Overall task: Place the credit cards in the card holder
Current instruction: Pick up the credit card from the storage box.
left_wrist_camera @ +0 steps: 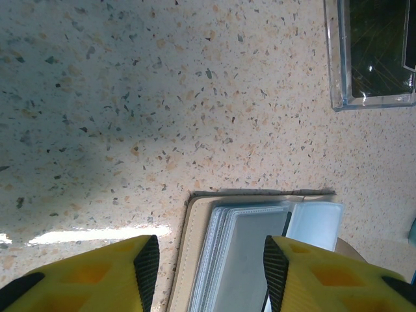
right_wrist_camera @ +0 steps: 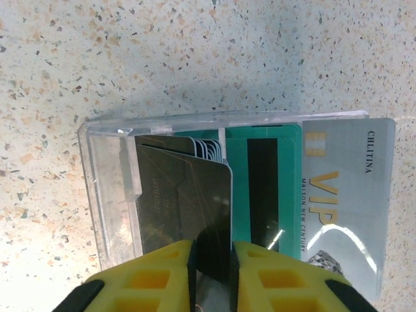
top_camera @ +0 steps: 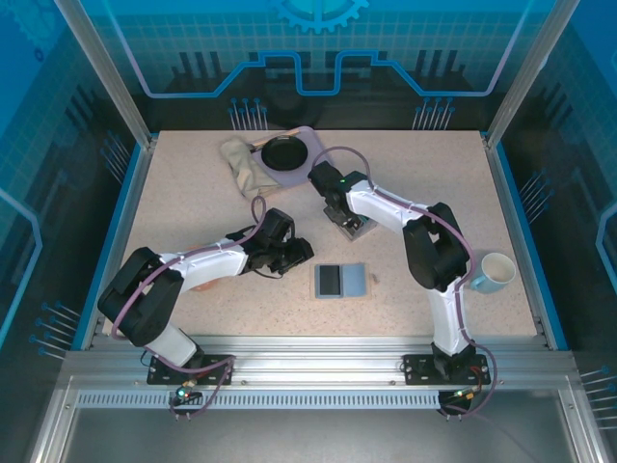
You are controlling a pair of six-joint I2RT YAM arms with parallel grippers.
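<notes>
Right pincer (right_wrist_camera: pixel 213 266): clamped on a dark card (right_wrist_camera: pixel 188 195) in the clear tray (right_wrist_camera: pixel 110 195).
Left pincer (left_wrist_camera: pixel 211 266): apart, by the open holder (left_wrist_camera: pixel 247 240).

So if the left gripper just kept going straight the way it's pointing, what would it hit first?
Most likely the card holder, lying open just past the left gripper's spread fingertips. Beyond it is bare table; the clear card box sits off to one side. Depth is unclear.

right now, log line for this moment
left end effector open at card holder | right end effector jaws narrow at dark card in clear tray, grip unclear
</notes>
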